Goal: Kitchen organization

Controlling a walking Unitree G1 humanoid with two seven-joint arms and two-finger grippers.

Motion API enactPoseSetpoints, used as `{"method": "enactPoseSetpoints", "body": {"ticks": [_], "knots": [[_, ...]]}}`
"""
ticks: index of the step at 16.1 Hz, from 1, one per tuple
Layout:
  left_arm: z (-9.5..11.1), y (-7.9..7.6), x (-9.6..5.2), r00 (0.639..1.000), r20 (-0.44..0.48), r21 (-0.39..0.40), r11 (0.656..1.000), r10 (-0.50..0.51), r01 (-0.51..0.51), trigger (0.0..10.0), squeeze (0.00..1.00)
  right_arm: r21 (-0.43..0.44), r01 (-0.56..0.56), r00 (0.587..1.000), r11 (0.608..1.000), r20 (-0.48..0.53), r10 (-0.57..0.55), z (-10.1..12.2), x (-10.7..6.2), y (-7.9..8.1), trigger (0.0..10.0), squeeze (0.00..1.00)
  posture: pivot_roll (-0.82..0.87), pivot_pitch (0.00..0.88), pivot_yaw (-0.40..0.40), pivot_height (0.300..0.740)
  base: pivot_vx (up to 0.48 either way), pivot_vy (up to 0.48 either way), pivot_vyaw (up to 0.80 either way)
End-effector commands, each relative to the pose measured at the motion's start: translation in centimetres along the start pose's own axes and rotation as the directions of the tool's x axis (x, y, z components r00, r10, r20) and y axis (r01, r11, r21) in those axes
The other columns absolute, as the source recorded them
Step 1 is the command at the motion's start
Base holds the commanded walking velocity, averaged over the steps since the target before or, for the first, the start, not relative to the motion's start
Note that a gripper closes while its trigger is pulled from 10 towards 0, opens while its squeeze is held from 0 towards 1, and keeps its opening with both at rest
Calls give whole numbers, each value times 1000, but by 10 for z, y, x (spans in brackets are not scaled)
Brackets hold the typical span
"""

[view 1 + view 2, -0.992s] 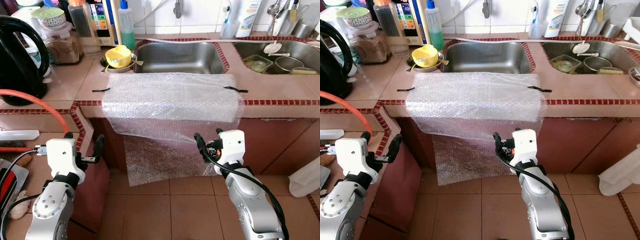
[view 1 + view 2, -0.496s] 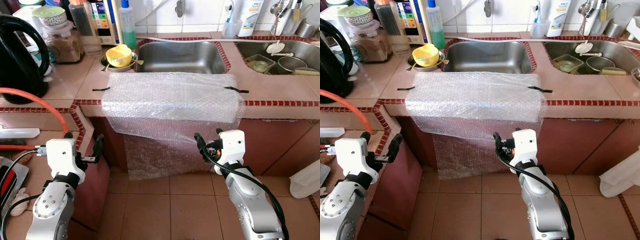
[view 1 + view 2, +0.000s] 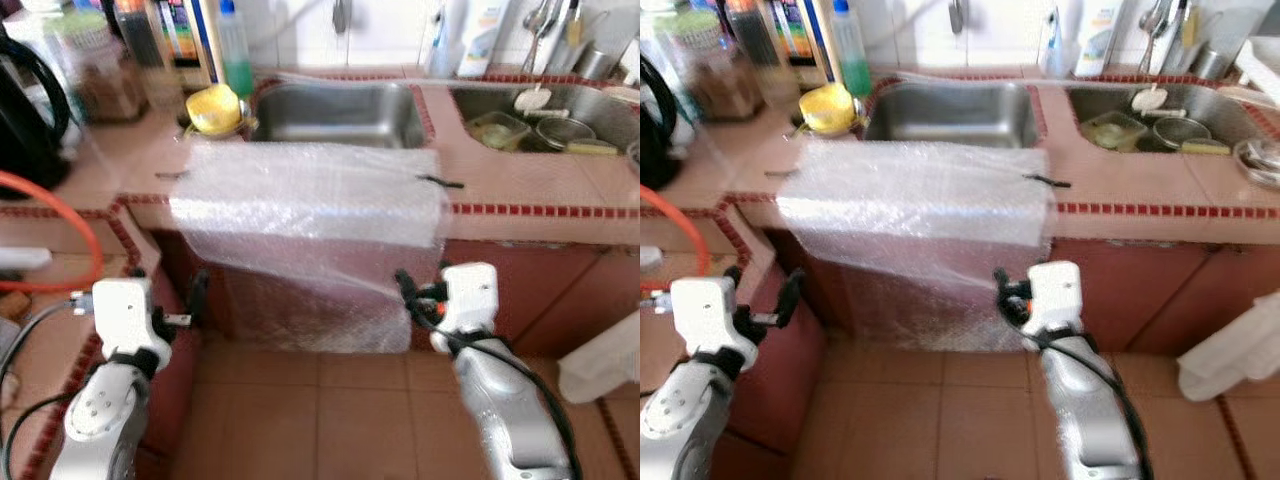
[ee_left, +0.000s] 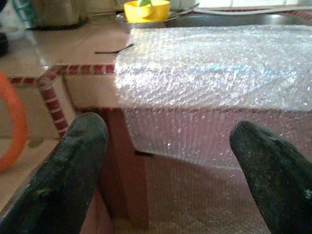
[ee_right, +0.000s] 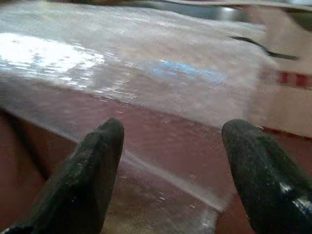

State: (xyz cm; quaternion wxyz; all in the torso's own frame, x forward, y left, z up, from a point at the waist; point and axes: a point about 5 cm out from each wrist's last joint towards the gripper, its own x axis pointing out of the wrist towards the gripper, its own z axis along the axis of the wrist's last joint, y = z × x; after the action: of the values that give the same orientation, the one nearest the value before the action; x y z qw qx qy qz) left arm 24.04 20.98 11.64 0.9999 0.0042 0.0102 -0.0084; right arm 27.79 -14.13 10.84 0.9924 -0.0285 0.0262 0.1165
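Your right tool is released, fingers spread, level with the hanging edge of the bubble wrap and just short of it. Your left tool is also released, near the sheet's left side by the cabinet front. The sheet drapes from the worktop down over its front edge, before the 2 sinks. Judged step: approach for a grasp. Next, advance each tool onto the hanging edge. The tiled floor gives open room; keep off the worktop lip.
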Motion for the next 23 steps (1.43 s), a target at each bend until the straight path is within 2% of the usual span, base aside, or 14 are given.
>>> {"method": "enactPoseSetpoints", "body": {"ticks": [1, 7, 9, 12, 23], "knots": [[1, 1, 0, 1000, 5, -4, 1000, 7, -7, 10000, 0, -10, 10, 1000, 1000, 5, -10, 2, -1, -4, 10000, 0, -112, 118, 64, 740, 0, 0, 0], [11, 5, 6, 998, 56, -8, 999, 37, -37, 10000, 0, -30, 11, 999, 999, 45, -10, 11, 1, -4, 10000, 0, -118, 117, 63, 740, 0, 0, 0], [11, 4, 7, 998, 55, -2, 1000, 29, -29, 10000, 0, -31, 13, 999, 999, 48, -11, 12, 1, -5, 10000, 0, -119, 114, 63, 740, 0, 0, 0], [16, 0, 8, 997, 79, -46, 999, -24, 28, 10000, 0, -38, 15, 997, 999, 75, -12, 18, 4, -4, 10000, 0, -122, 106, 62, 740, 0, 0, 0], [16, -3, 8, 995, 84, -55, 996, -63, 67, 10000, 0, -49, 6, 997, 999, 81, -2, 17, 5, -4, 10000, 0, -121, 98, 61, 740, 316, 0, 0]]}}
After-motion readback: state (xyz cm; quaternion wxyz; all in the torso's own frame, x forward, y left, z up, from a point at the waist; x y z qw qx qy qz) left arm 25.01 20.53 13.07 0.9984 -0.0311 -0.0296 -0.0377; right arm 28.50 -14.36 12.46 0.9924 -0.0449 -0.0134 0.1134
